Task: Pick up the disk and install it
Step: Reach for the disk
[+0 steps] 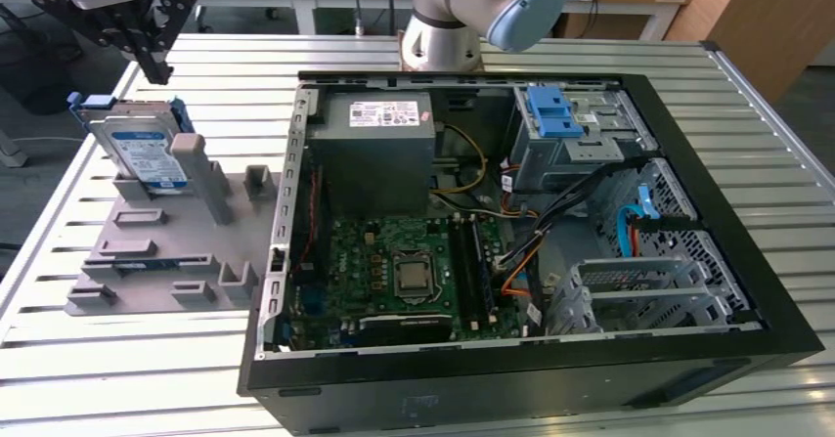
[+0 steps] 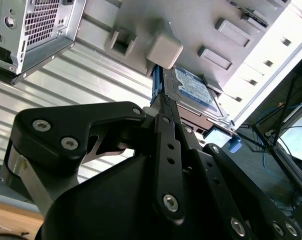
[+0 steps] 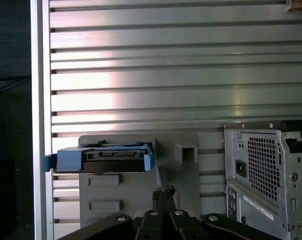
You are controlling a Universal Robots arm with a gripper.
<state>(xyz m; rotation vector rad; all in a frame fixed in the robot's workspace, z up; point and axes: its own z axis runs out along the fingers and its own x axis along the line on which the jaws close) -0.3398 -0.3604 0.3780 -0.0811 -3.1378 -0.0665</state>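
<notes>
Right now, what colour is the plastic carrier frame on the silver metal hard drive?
Blue; the plastic carrier frame shows best in the first wrist view.

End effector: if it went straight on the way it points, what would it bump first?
Probably the top edge of the disk, which stands upright in the grey holder right under the end effector. Depth is unclear, so it could touch the holder beside it instead.
</notes>
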